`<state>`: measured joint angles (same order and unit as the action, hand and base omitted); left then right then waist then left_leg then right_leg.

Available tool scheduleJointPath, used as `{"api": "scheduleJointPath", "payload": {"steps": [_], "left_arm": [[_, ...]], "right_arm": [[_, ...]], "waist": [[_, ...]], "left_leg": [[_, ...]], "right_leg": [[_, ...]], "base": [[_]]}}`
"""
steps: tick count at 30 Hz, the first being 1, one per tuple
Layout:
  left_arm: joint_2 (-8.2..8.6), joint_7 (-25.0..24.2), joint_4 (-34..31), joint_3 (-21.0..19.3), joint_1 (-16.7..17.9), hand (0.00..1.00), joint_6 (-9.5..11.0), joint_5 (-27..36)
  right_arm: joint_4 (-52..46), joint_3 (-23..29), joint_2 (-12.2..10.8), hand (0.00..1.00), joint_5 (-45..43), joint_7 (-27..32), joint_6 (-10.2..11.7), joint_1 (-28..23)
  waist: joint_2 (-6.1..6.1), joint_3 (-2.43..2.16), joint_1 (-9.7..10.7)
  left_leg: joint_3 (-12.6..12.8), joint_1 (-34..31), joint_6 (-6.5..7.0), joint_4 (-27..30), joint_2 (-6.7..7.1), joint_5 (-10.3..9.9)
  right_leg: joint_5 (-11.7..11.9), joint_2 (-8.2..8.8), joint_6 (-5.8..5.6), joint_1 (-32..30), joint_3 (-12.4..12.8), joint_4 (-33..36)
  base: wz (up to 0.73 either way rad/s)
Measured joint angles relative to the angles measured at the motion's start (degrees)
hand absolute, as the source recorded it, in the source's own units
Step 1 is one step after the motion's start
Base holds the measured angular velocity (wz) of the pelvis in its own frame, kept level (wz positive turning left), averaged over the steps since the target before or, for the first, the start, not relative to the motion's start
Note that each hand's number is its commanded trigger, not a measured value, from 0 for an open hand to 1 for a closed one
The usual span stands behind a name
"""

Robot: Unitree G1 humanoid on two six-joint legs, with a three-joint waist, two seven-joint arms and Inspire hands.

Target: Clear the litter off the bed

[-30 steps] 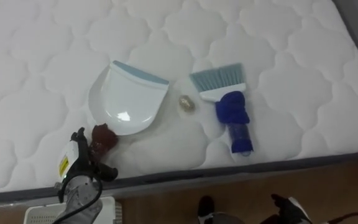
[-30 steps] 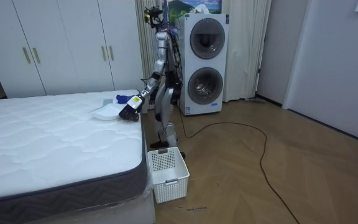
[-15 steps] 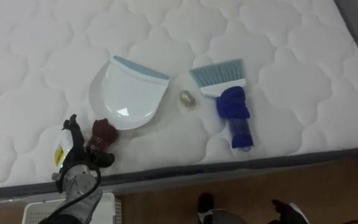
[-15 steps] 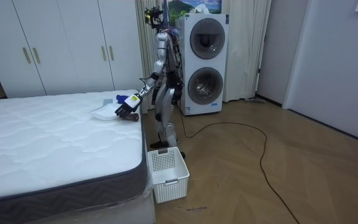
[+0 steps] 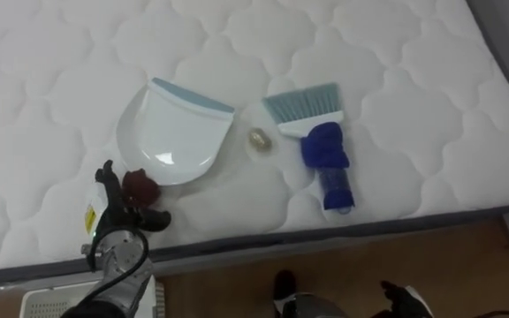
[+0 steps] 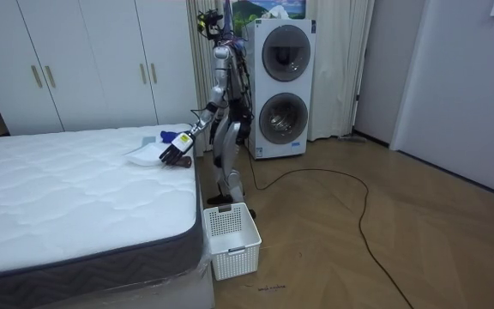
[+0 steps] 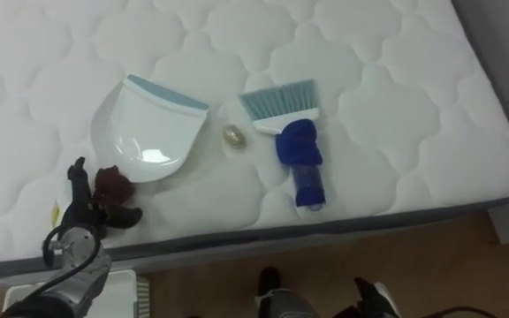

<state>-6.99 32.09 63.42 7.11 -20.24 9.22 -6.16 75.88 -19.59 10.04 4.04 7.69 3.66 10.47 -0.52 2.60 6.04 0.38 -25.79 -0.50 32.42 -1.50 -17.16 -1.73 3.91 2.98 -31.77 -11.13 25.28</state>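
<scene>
A white dustpan [image 5: 177, 132] with a blue lip lies on the white quilted mattress [image 5: 396, 53]. Its dark red handle [image 5: 140, 185] points toward the bed's near edge. My left hand [image 5: 117, 231] is at that handle, open, with one finger on the handle's left and the thumb below it. A small brownish ball of litter [image 5: 258, 138] lies between the dustpan and a hand brush [image 5: 321, 146] with teal bristles and a blue handle. My right hand [image 5: 402, 299] shows at the lower edge, low by the floor. In the room view I stand at the bed's side, left arm [image 6: 187, 137] stretched over the mattress.
The bed's dark near edge [image 5: 325, 234] runs just below the tools. A white slatted basket [image 6: 230, 239] stands on the wooden floor beside the bed, near my feet. Stacked washing machines [image 6: 281, 86] stand behind me.
My left hand has shifted only slightly beside the dark red handle. The dustpan, brush and litter have stayed put; the eye view has shifted slightly.
</scene>
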Motion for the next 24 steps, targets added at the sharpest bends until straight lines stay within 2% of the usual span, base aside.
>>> {"api": "scheduleJointPath", "payload": {"steps": [5,11,13,14,15,20,22,24], "left_arm": [[0.0,-1.54,0.01,0.15,-0.3,0.0,-0.09,2.74],[-0.2,-3.02,0.25,2.32,-0.43,0.0,-0.24,8.52],[-0.32,-3.73,0.61,2.7,-0.86,0.0,-0.43,10.54],[-0.35,-3.86,0.86,2.88,-1.07,0.67,-0.53,10.94],[-0.41,-4.04,1.56,3.39,-1.6,1.0,-0.67,11.25],[-1.16,-5.02,3.83,4.47,-3.17,1.0,-1.84,11.25],[-1.51,-5.13,5.33,4.38,-4.19,1.0,-2.16,11.24],[-3.0,-5.1,5.55,4.37,-4.68,1.0,-2.76,11.25]], "right_arm": [[-0.26,-0.38,-0.02,0.0,0.21,0.53,-0.02,0.01],[-0.31,-0.56,-0.25,0.0,0.2,1.56,-0.17,-0.01],[-0.58,-0.77,-0.32,0.0,0.26,1.85,-0.86,0.1],[-0.64,-1.14,-0.31,0.0,0.27,1.99,-1.03,0.13],[-0.85,-1.76,-0.32,0.0,0.29,2.15,-1.3,0.12],[-1.02,-2.12,-0.3,0.0,0.47,2.1,-1.9,0.21],[-1.18,-2.17,-0.27,0.0,0.46,2.09,-1.99,0.27],[-1.27,-2.43,-0.2,0.0,0.77,2.11,-2.02,0.28]], "waist": [[-0.01,0.01,0.15],[0.01,0.04,0.31],[-0.03,0.08,0.26],[-0.02,0.09,0.25],[0.0,0.1,0.24],[0.12,0.19,0.27],[0.21,0.44,0.29],[0.22,0.69,0.29]], "left_leg": [[0.09,-0.83,0.12,1.48,-0.04,-0.77],[0.11,-0.97,0.12,1.89,0.02,-1.28],[0.33,-1.08,0.18,1.89,0.02,-1.34],[0.35,-1.1,0.19,1.89,0.01,-1.35],[0.39,-1.12,0.22,1.89,0.01,-1.39],[0.41,-1.1,0.36,1.89,0.1,-1.46],[0.46,-1.04,0.5,1.76,0.14,-1.39],[0.47,-0.98,0.55,1.51,0.16,-1.36]], "right_leg": [[-0.71,0.12,-0.11,-0.92,0.15,1.6],[-0.81,0.15,-0.28,-0.99,0.29,1.75],[-0.74,0.11,-0.39,-1.18,0.45,1.67],[-0.72,0.1,-0.42,-1.2,0.58,1.59],[-0.67,0.07,-0.44,-1.22,0.71,1.52],[-0.47,0.11,-0.24,-1.22,0.49,1.47],[-0.46,0.16,-0.25,-1.22,0.48,1.45],[-0.47,0.15,-0.25,-1.22,0.57,1.4]], "base": [[0.0],[0.0],[-0.04],[-0.04],[0.0],[0.0],[0.0],[0.0]]}}
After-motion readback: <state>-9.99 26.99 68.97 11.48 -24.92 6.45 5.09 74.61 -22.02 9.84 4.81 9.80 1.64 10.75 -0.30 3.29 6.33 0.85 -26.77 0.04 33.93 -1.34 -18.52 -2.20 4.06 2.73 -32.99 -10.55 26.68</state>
